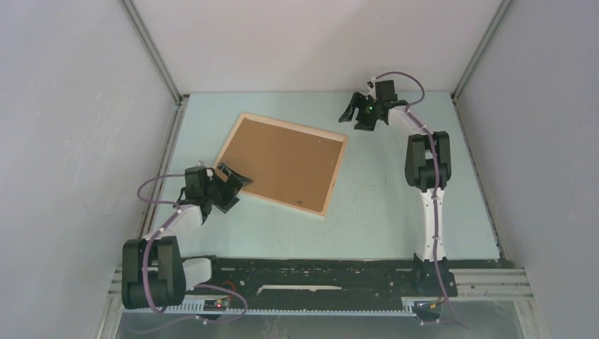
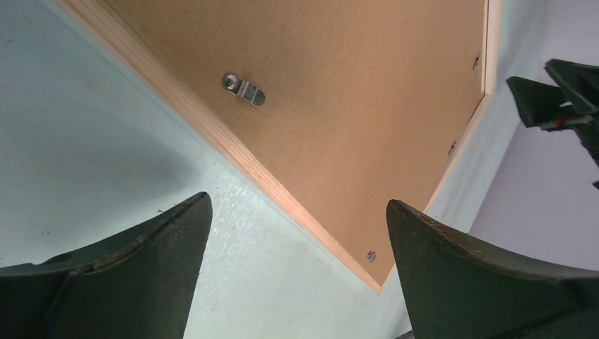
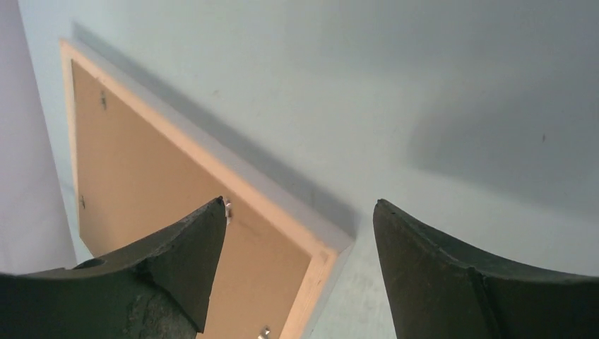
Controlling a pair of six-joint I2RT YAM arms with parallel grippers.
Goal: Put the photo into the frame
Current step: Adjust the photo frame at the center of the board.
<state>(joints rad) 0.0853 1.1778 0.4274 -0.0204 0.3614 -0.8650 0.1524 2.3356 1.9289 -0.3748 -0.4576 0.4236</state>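
The frame (image 1: 293, 124) lies flat on the pale green table, its pale wood rim up. A brown cork-like board (image 1: 282, 162), the frame's backing, lies inside the rim. My left gripper (image 1: 239, 189) is open and empty at the frame's near-left corner. In the left wrist view the rim (image 2: 233, 152), the board (image 2: 353, 106) and a metal clip (image 2: 244, 90) lie beyond my left gripper (image 2: 298, 200). My right gripper (image 1: 359, 119) is open and empty, just beyond the far-right corner. The right wrist view shows that corner's rim (image 3: 212, 162) between its jaws (image 3: 298, 201).
Grey enclosure walls close in the table on the left, back and right. The black base rail (image 1: 318, 279) runs along the near edge. The right gripper's fingers (image 2: 558, 106) show at the right edge of the left wrist view.
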